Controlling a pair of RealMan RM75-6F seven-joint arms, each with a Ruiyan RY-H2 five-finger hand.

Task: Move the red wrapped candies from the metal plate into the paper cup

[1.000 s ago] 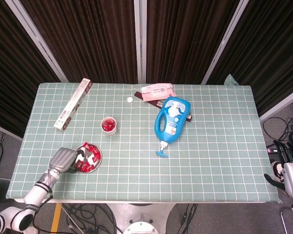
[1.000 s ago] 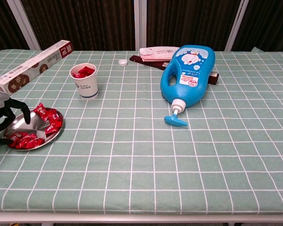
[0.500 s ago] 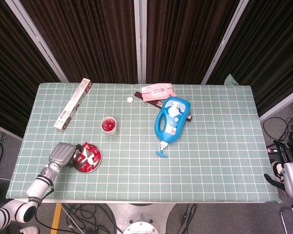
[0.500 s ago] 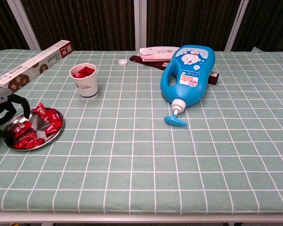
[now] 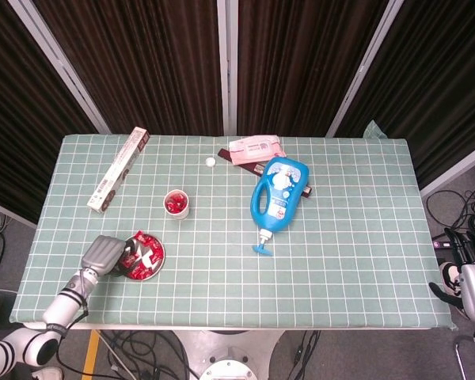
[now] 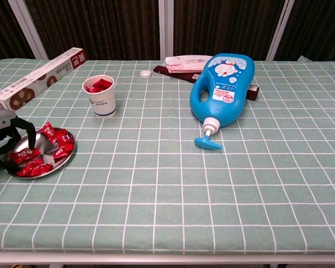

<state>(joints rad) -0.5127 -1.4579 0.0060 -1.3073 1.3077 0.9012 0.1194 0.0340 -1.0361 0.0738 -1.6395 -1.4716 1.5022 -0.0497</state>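
The metal plate [image 6: 71,152] lies near the table's front left corner with several red wrapped candies [image 6: 57,137] on it. In the head view the plate [image 5: 162,253] and its candies [image 5: 148,262] show at lower left. The white paper cup [image 6: 101,96] stands upright behind it, with red candies inside; the head view has the cup [image 5: 176,204] too. My left hand [image 6: 2,137] arches over the plate's left side, fingertips down among the candies; whether one is pinched is hidden. From above, the left hand [image 5: 103,254] covers the plate's left edge. My right hand [image 5: 467,282] hangs off the table's right end, holding nothing.
A blue pump bottle [image 6: 223,88] lies on its side mid-table, nozzle toward the front. A long foil-wrap box [image 6: 39,78] lies at the back left. A pink packet [image 6: 187,62], a dark bar under it and a small white cap [image 6: 146,73] sit at the back.
My left hand drew back toward the far left of the plate, then came down again with its fingertips among the candies on the left side. The right hand has not moved.
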